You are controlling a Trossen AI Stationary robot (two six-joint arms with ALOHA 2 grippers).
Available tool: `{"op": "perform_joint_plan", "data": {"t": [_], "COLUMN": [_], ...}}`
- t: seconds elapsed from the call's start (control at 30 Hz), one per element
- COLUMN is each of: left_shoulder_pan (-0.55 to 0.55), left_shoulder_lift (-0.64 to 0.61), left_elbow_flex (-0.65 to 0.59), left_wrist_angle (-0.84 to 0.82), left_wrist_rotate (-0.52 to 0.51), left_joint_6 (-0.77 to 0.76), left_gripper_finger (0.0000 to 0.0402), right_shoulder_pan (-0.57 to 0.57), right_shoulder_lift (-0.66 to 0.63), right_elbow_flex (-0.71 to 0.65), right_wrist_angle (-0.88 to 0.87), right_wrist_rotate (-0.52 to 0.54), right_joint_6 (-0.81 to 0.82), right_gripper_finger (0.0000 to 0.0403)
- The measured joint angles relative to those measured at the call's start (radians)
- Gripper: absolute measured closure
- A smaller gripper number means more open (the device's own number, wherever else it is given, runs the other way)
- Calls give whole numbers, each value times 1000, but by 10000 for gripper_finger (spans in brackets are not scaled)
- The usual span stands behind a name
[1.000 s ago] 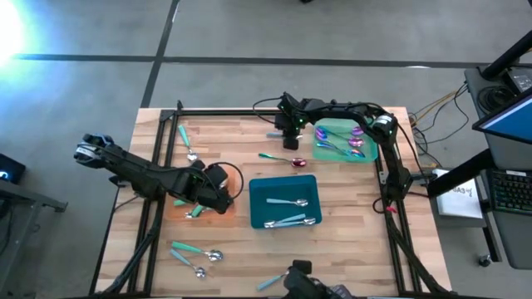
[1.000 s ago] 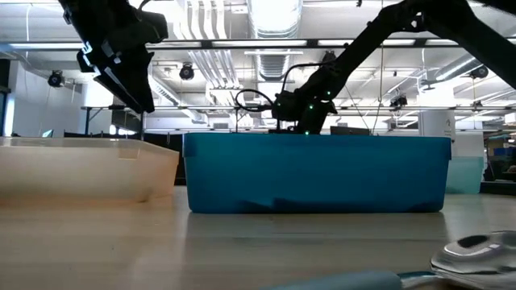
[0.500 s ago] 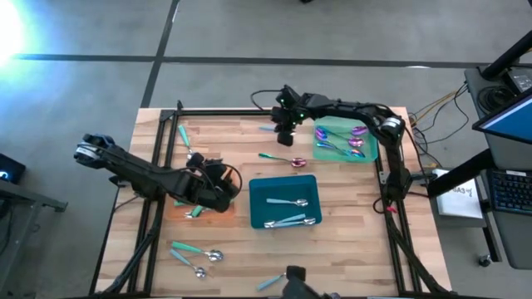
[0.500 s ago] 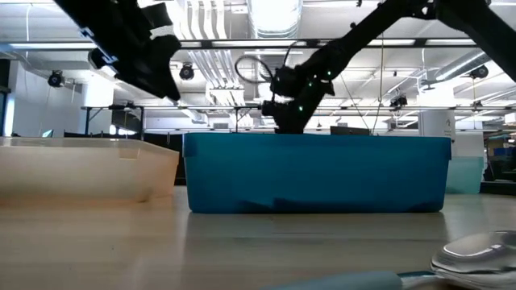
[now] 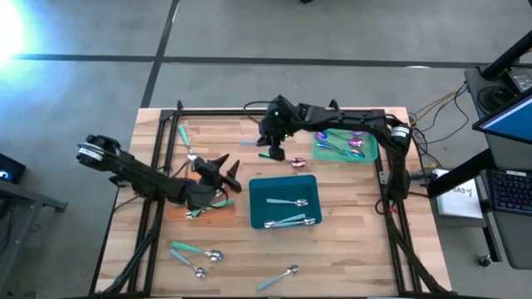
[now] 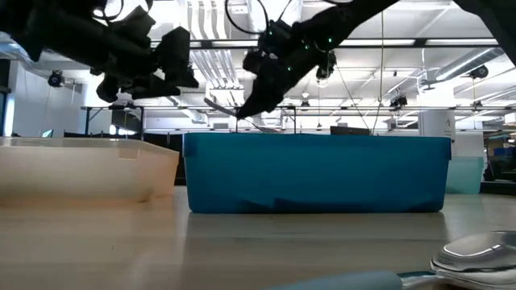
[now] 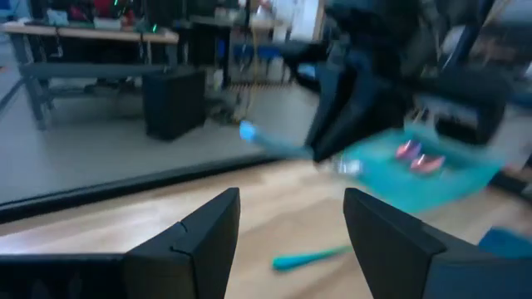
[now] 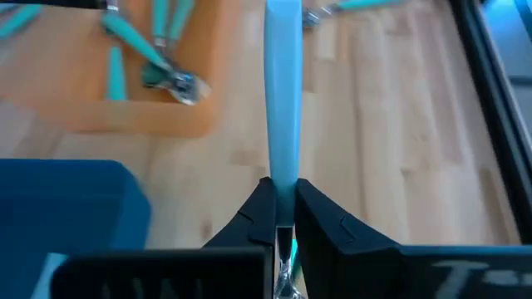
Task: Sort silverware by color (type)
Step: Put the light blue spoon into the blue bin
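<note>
My right gripper [image 5: 268, 143] hangs above the table's far middle, shut on a teal-handled piece of silverware [image 8: 283, 91] whose handle sticks out ahead of the fingers; its silver head shows on the other side of them. My left gripper [image 5: 227, 164] stands open and level above the orange tray [image 5: 218, 214], with nothing between its fingers [image 7: 208, 237]. In the left wrist view the held piece [image 7: 264, 139] shows beyond them. A teal-handled spoon with a purple bowl [image 5: 283, 159] lies flat on the wood under the right gripper. My right gripper pinches the teal handle [image 8: 283, 170] between its two fingers, which lie across the piece. The rest of the handle juts forward past the fingertips. The fingers slant down from the table's far right. The piece is lifted clear of the table.
A blue tray [image 5: 254, 218] at the middle holds teal-handled pieces. The green tray [image 5: 334, 154] at the far right holds purple ones. The orange tray holds teal ones [image 8: 158, 58]. Loose pieces lie at the far left [image 5: 184, 139] and near edge [image 5: 196, 253], [image 5: 278, 279]. Black rails [image 5: 158, 141] frame the table.
My right gripper has risen and swung from beside the green tray toward the table's left, carrying the teal-handled piece clear of the wood. My left gripper has tipped up from pointing down into the orange tray to level, and rolled, staying open.
</note>
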Motion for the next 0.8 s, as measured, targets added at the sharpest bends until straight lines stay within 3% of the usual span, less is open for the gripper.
{"op": "perform_joint_plan", "data": {"t": [0.13,0.23,0.4,0.6,0.7,0.8], "left_shoulder_pan": [10,25,48,65,65,65], "left_shoulder_lift": [47,80,131,168,171,171], "left_elbow_flex": [-79,-98,-70,-8,6,13], "left_wrist_angle": [389,524,537,540,540,545], "left_wrist_rotate": [13,64,80,21,24,36], "left_joint_6": [181,204,197,294,321,330], "left_gripper_finger": [201,201,201,210,235,290], "right_shoulder_pan": [57,84,120,140,148,151], "right_shoulder_lift": [-11,-11,-13,-15,-23,-29], "right_elbow_flex": [0,0,1,1,1,2], "right_wrist_angle": [10,32,91,102,101,101], "right_wrist_rotate": [-1,0,0,4,8,10], "right_joint_6": [-26,-31,-31,-31,-36,-41], "right_gripper_finger": [389,389,389,389,389,389]}}
